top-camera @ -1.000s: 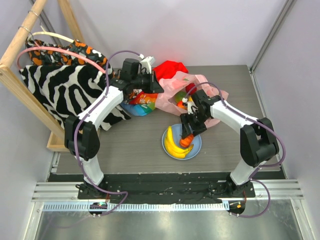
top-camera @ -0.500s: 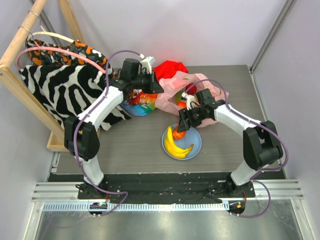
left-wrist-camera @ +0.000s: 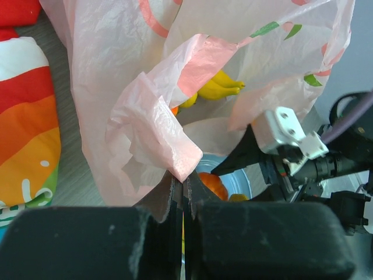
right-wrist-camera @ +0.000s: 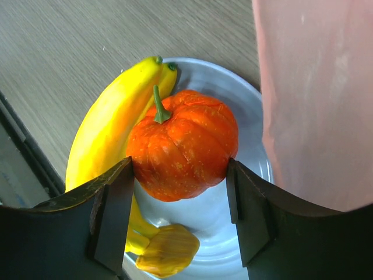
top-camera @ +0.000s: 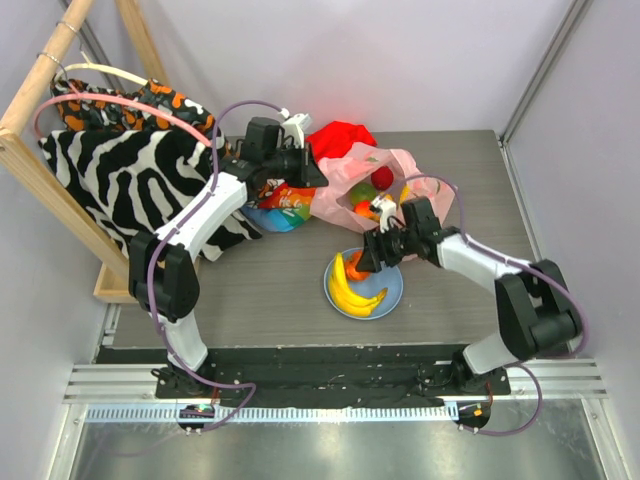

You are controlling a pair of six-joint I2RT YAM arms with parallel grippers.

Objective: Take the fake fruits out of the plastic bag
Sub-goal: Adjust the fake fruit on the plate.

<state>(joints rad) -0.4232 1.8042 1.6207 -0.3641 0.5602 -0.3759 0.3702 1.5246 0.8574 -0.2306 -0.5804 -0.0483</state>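
The pink plastic bag (top-camera: 345, 185) (left-wrist-camera: 116, 87) lies at the back of the table. My left gripper (top-camera: 308, 178) (left-wrist-camera: 183, 184) is shut on a fold of its rim and holds the mouth up. Inside the bag I see a red round fruit (top-camera: 382, 178) and a yellow banana bunch (left-wrist-camera: 218, 90). My right gripper (top-camera: 372, 255) (right-wrist-camera: 180, 175) is shut on the orange-red fruit with a green stem (top-camera: 358, 263) (right-wrist-camera: 183, 143), both fingers pressing its sides, low over the light-blue plate (top-camera: 392, 292) (right-wrist-camera: 233, 233). Another banana bunch (top-camera: 350, 290) (right-wrist-camera: 111, 122) lies on the plate.
A rainbow-striped cloth (top-camera: 285, 205) (left-wrist-camera: 26, 146) lies left of the bag and a red cloth (top-camera: 340, 138) behind it. A zebra-print cloth (top-camera: 120, 175) hangs from a wooden rack (top-camera: 40, 90) at the far left.
My right gripper has carried the orange-red fruit from the plate's right side toward its far left rim, the gripper staying at about the same height. The left gripper has kept its hold on the bag.
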